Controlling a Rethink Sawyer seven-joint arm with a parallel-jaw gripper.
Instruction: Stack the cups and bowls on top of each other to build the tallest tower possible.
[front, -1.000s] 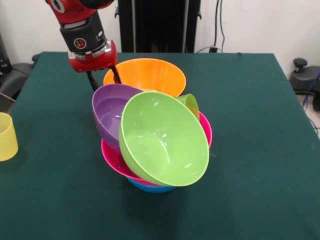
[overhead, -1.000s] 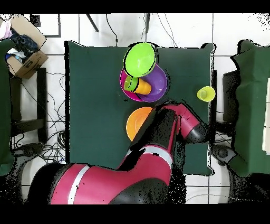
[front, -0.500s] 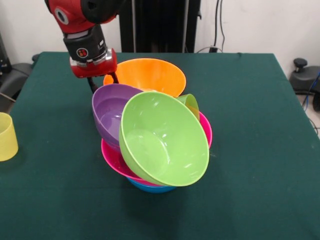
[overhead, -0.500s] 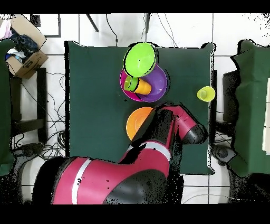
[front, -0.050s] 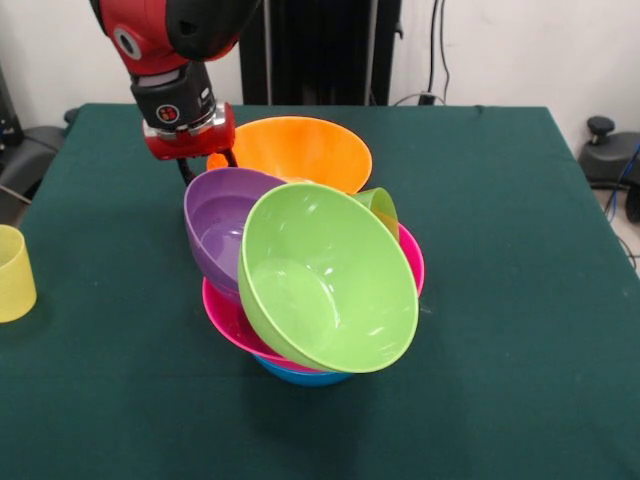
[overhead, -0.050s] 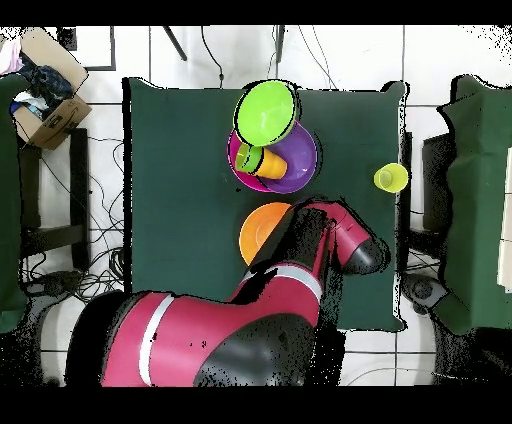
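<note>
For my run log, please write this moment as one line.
claw: behind purple bowl, state unclear | lime green bowl: tilted on tower | yellow cup: apart

Bright, even light; glossy highlights

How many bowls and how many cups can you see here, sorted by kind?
Bowls: 5, namely lime green, purple, pink, blue, orange.
Cups: 3, namely pale yellow, green, orange.
Total: 8.
</note>
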